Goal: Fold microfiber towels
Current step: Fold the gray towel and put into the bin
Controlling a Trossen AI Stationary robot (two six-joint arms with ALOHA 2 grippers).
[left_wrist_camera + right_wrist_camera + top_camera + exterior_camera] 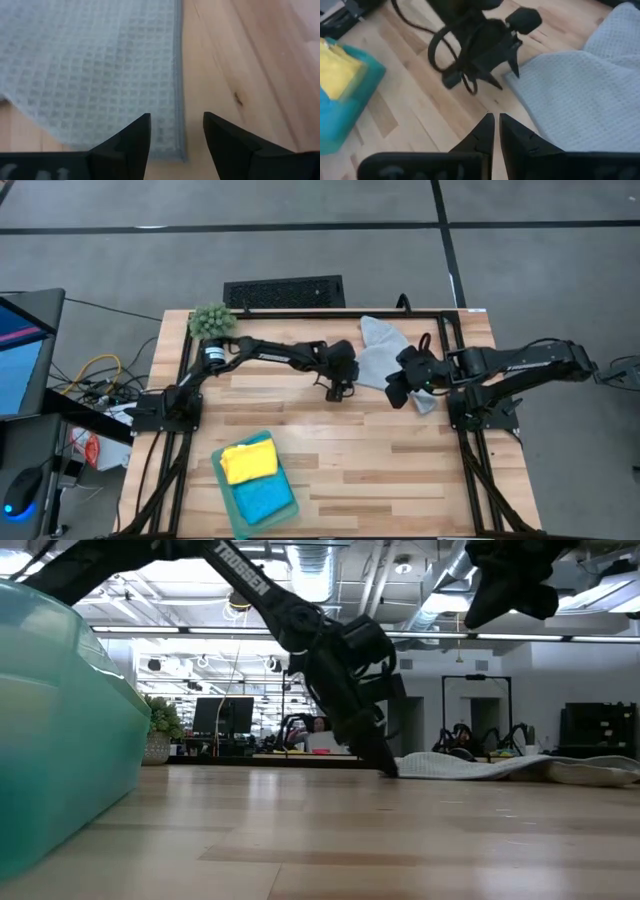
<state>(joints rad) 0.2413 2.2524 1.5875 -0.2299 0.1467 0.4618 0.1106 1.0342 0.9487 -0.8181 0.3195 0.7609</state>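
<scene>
The left gripper [176, 135] is down at the tabletop [400, 470], its spread fingers straddling the hemmed corner of the light grey towel [90, 70] to pinch it, while the right gripper [495, 131] hovers nearby, fingers closed and empty.

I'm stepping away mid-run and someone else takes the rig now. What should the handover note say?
Left claw: open, down at the table, straddling the near edge of the light grey towel; nothing gripped yet.
Right claw: fingers nearly together, empty, raised over the same towel's right side.
Grey towel: lying unfolded and rumpled at the table's far middle, one corner reaching the back edge.
Done: a yellow towel and a blue towel sit folded in a teal bin at the front left.
Left: grasp the grey towel, fold it, add it to the stack.
</scene>
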